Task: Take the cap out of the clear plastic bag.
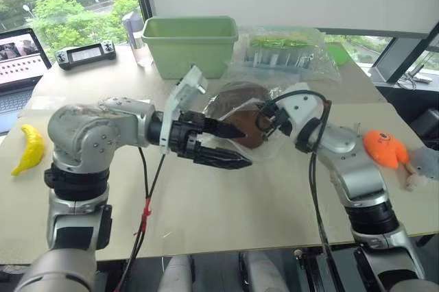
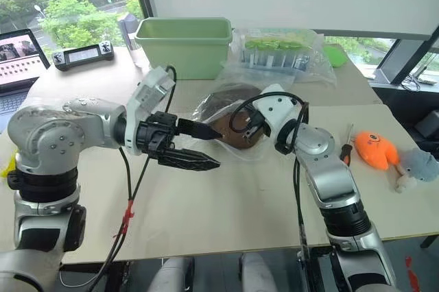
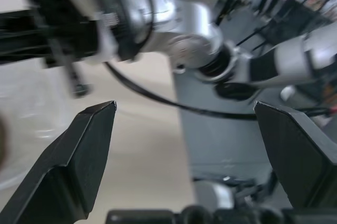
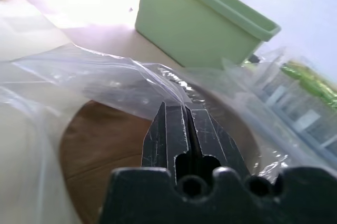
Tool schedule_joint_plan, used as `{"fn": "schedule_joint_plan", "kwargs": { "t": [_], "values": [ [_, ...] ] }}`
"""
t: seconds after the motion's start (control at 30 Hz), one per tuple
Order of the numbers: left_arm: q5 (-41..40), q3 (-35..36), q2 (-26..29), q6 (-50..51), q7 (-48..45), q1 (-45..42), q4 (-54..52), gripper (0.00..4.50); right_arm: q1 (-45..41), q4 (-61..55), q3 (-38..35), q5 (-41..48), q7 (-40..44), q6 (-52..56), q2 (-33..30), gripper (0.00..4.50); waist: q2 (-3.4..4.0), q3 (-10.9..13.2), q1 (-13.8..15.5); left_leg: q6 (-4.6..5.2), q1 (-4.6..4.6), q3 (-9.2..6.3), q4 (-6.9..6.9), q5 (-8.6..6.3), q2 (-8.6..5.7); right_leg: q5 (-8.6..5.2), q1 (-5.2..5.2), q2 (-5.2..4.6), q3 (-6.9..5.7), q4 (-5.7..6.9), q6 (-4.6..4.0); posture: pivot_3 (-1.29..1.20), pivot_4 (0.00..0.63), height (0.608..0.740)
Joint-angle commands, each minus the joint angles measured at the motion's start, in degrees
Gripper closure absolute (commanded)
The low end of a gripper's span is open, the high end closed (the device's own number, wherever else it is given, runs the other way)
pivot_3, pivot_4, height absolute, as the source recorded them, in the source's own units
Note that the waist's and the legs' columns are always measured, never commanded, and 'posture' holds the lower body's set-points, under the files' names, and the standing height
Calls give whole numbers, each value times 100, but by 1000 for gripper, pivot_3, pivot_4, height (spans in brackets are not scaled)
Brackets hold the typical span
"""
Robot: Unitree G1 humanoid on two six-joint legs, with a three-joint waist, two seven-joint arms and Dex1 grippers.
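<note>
The dark brown cap (image 4: 100,150) lies inside the clear plastic bag (image 4: 105,77) on the table, in front of the green bin. My right gripper (image 4: 184,109) is shut, pinching the bag's film above the cap and holding it slightly off the table. It reaches the bag from the right (image 1: 264,124). Left of the bag my left gripper (image 1: 247,147) hangs above the table and points right toward the cap (image 1: 236,96). It is open with nothing between its fingers (image 3: 79,166), and its upper fingertip is close to the bag's near left edge.
A green bin (image 1: 188,45) stands right behind the bag, and a clear bag of green and blue things (image 1: 288,55) lies beside it. A yellow banana (image 1: 29,148) is at far left, an orange plush (image 1: 385,148) at right. Laptop (image 1: 17,66) and controller (image 1: 86,53) are at back left.
</note>
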Motion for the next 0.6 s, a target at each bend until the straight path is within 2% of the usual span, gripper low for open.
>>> {"fn": "schedule_joint_plan", "kwargs": {
  "t": [0.03, 0.13, 0.23, 0.33, 0.43, 0.5, 0.57, 0.6],
  "values": [
    [-545, 817, -859, 625, 1038, 415, -161, 0, -120, -57, -44, -120, 17, -242, 43, 4484, 0, 0, 1, 0, 2, 1, 0, 0, 0, 0, 1, 0, 2, 2, 0, 0, 150, 737],
    [-200, 953, -1631, 959, 2099, 1156, -388, 0, -132, -81, -54, -134, 47, -220, 87, 4484, 0, -1, -20, 0, 13, 3, -2, 0, 0, 1, 10, 1, 6, -2, -1, 0, 150, 737],
    [-413, 1347, -2696, 1043, 3093, 1561, -334, 0, -156, -150, -73, -131, 64, -153, 137, 4484, 0, -1, 7, 0, 17, 5, -2, 0, 0, 3, 9, 2, 13, 5, -2, 0, 150, 737],
    [-583, 1480, -3271, 1043, 3761, 1736, -424, 0, -197, -205, -73, -121, 83, -99, 188, 4484, -1, -1, 18, -1, 16, 4, 8, 0, -3, 9, 18, 1, 12, -1, 5, 0, 150, 737],
    [-320, 1940, -4047, 820, 4691, 1627, -443, 0, -204, -250, -81, -137, 113, -62, 209, 4484, -2, -1, 10, -1, 26, 5, 8, 0, -5, 11, 35, -1, 13, -12, 8, 0, 150, 737],
    [-34, 2144, -3645, 183, 4629, 1673, 328, 0, -194, -271, -84, -157, 122, -29, 198, 4484, -1, -2, -5, -1, 42, 6, 5, -1, -5, 11, 47, 1, 13, -17, 8, 0, 150, 737],
    [258, 1994, -3284, -323, 4524, 1880, 725, 0, -170, -295, -80, -183, 125, -6, 183, 4484, -1, -2, -11, -2, 76, 9, -6, -1, -5, 6, 70, 1, 15, -17, -1, 0, 150, 737],
    [352, 1920, -3247, -496, 4541, 1963, 772, 0, -160, -311, -82, -187, 126, 5, 184, 4484, -1, -2, -16, -2, 81, 9, -7, -1, -5, -15, 73, 2, 15, -18, -36, 0, 150, 737]
  ]
}}
